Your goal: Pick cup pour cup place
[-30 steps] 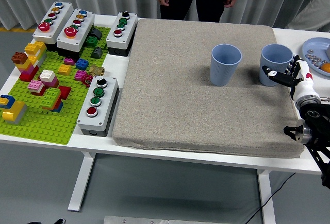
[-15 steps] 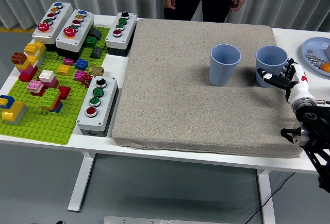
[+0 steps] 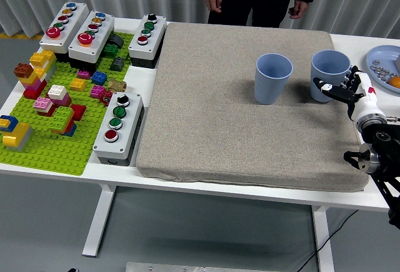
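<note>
Fig.: I'm holding the right blue cup [image 3: 330, 75] in my right hand, w/ fingers around it, on the grey mat [image 3: 237, 134]. Best approach, I judge: staying wrapped mid-wall, keeping it upright, before tipping toward the left cup [image 3: 273, 78].

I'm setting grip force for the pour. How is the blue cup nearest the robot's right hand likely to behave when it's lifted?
The right cup looks like thin, ribbed plastic, so probably light and somewhat slippery. It is tall and tapers to a narrower base, and stands on a soft grey mat, so a sideways nudge from the right hand might tip it. Its contents are not visible.
</note>
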Tool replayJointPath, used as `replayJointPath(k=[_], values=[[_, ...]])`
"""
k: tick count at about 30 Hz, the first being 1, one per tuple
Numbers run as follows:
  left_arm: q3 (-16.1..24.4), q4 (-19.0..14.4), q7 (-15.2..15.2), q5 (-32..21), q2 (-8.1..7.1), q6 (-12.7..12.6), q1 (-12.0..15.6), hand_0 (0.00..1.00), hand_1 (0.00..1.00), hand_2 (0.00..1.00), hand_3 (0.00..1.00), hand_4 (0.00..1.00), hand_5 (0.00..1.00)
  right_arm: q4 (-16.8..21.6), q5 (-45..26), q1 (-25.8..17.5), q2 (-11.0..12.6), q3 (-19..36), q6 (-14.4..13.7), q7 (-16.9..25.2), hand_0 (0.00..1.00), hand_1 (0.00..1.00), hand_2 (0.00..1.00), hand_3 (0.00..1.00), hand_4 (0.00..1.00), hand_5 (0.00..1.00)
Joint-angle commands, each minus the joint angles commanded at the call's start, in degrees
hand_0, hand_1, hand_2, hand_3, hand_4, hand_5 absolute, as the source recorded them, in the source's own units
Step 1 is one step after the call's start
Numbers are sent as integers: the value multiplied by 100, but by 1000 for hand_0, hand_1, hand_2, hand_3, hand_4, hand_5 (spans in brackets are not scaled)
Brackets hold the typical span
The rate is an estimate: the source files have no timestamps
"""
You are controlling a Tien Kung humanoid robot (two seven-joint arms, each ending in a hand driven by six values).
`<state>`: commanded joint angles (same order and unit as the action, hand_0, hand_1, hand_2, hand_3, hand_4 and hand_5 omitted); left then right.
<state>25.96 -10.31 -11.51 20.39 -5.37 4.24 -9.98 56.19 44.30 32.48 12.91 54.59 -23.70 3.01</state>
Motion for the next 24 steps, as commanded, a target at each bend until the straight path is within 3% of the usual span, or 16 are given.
replayJointPath(k=[22,23,24], values=[[-16,0,1,-8,3,3,-19,782,787,854,730,512,984,86,-132,0,-15,65,286,-105,904,772,693,740,675,2],[-16,0,1,-9,3,3,-20,783,787,853,730,512,984,92,-127,0,-14,69,303,-114,918,811,805,840,840,195],[-16,0,1,-10,3,3,-21,783,787,853,730,512,984,95,-123,1,-14,72,313,-122,918,811,805,840,840,195]])
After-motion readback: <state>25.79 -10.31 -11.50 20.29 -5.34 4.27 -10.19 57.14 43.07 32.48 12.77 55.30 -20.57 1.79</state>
